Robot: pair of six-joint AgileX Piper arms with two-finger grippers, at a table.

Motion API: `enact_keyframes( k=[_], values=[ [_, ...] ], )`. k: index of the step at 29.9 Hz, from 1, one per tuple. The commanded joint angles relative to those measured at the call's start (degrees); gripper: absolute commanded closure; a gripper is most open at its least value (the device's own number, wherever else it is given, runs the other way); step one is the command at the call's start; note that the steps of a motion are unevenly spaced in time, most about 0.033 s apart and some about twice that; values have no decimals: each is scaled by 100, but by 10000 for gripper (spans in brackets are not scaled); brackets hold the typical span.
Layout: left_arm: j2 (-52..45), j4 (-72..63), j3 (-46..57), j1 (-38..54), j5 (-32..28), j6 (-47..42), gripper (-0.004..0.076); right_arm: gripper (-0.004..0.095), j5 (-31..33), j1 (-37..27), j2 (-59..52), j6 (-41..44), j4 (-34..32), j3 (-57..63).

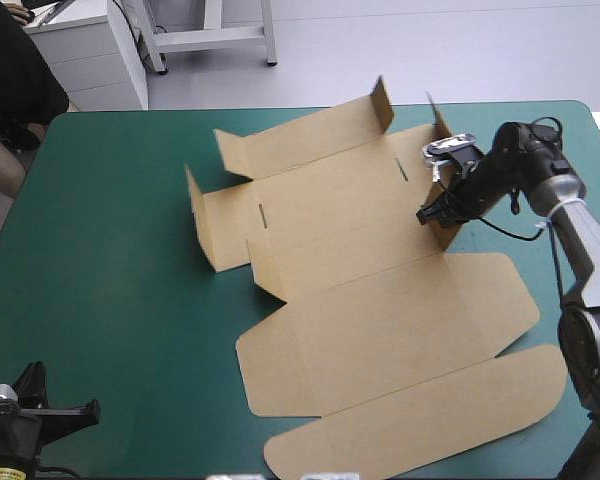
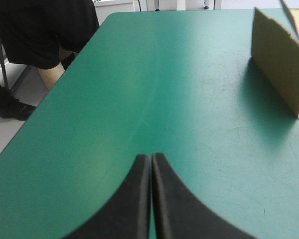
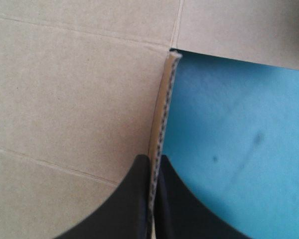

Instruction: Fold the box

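The brown box (image 1: 370, 290) lies mostly flat in the table's middle, its far and left walls raised and its lid panels flat toward the near right. My right gripper (image 1: 432, 213) is at the raised right side wall, shut on it; in the right wrist view the wall's cut edge (image 3: 162, 114) runs up from between the black fingers (image 3: 134, 199), with board on one side and teal-green cover on the other. My left gripper (image 2: 151, 164) is shut on nothing, well above bare cover at the near left corner (image 1: 70, 412). The box's raised left wall (image 2: 284, 69) stands ahead of it, off to one side.
A person sits beyond the far left corner (image 1: 10, 90), off the table. White furniture (image 1: 90, 50) stands past the far edge. Bare teal-green cover (image 1: 100, 270) stretches along the left side.
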Motion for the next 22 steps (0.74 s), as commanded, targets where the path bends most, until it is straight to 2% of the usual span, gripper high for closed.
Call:
enact_keyframes(
  k=[1,7,10,16,22],
  values=[
    [114,0,-129,-24,-425,17,734,927,-61,469,77,-827,24,-764],
    [114,0,-129,-24,-425,16,734,927,-145,1090,621,-1760,0,-1644],
    [114,0,-129,-24,-425,16,734,928,-384,1347,789,-2212,43,-1941],
    [114,0,-129,-24,-425,16,734,928,-904,1859,901,-3827,110,-1988],
    [114,0,-129,-24,-425,16,734,928,-1392,2166,1064,-4557,212,-1988]
  ],
)
